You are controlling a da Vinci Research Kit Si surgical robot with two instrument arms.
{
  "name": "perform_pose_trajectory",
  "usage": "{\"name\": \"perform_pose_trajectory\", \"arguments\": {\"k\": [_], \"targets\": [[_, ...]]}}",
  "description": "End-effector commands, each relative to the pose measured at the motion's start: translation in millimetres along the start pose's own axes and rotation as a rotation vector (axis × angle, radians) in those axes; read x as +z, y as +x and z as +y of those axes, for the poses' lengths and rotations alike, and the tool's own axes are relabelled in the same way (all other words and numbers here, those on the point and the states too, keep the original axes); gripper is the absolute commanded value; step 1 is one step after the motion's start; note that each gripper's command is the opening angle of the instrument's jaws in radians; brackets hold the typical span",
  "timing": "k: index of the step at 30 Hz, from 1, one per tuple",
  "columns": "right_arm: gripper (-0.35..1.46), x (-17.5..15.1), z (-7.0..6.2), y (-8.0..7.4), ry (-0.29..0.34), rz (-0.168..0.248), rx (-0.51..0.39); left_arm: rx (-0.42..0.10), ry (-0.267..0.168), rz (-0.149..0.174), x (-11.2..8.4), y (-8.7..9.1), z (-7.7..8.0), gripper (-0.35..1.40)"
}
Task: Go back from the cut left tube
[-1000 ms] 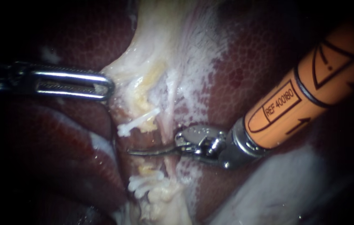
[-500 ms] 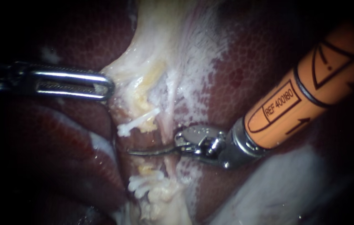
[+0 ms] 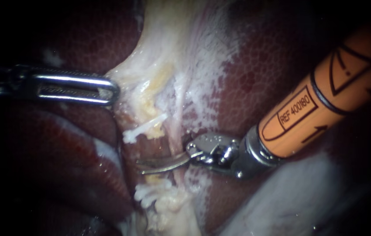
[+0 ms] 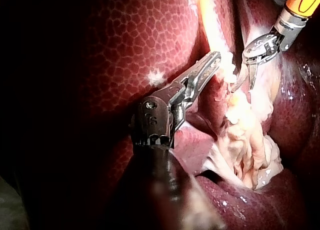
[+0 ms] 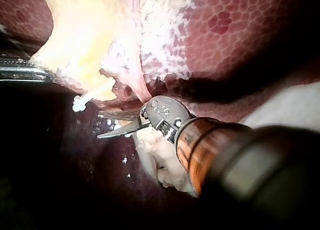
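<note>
My right instrument point(image 3: 142, 167), on an orange shaft, holds its curved blades a little apart in the gap where the tube is cut through. One white clip point(image 3: 144, 128) sits on the stump above the blades, and more white clips point(image 3: 150, 192) sit on the stump below. Nothing lies between the blades. My left instrument point(image 3: 115, 91) comes in from the left with its slotted jaws shut on the edge of the pale tissue point(image 3: 150, 74). The left wrist view shows those jaws point(image 4: 216, 57) gripping that tissue, with the right instrument point(image 4: 248, 80) just beyond. In the right wrist view the blades point(image 5: 107, 125) point past the upper clip point(image 5: 87, 100).
Dark red liver point(image 3: 259, 65) lies on both sides of the pale strip. A thin pink strand point(image 3: 174, 124) runs down just right of the clips, by the blades' hinge. A pale whitish mass point(image 3: 299, 196) lies under the right shaft.
The right instrument's blades, shut before, now stand slightly apart, and its shaft has shifted a little to the right. The left instrument holds as before.
</note>
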Motion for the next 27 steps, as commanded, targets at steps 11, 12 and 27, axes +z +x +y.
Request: {"name": "perform_pose_trajectory", "arguments": {"k": [11,12,27], "targets": [[0.71,-0.4,0.0,-0.2,0.003,-0.003,-0.017,0.000,0.000,0.000,0.0,0.0,0.0,-0.35],[0.71,-0.6,0.0,-0.3,0.004,-0.003,-0.017,0.000,0.000,0.000,0.0,0.0,0.1,-0.35],[0.81,-7.1,-1.8,-0.5,-0.030,0.010,-0.094,0.001,0.001,0.000,-0.1,0.2,0.4,-0.35]]}}
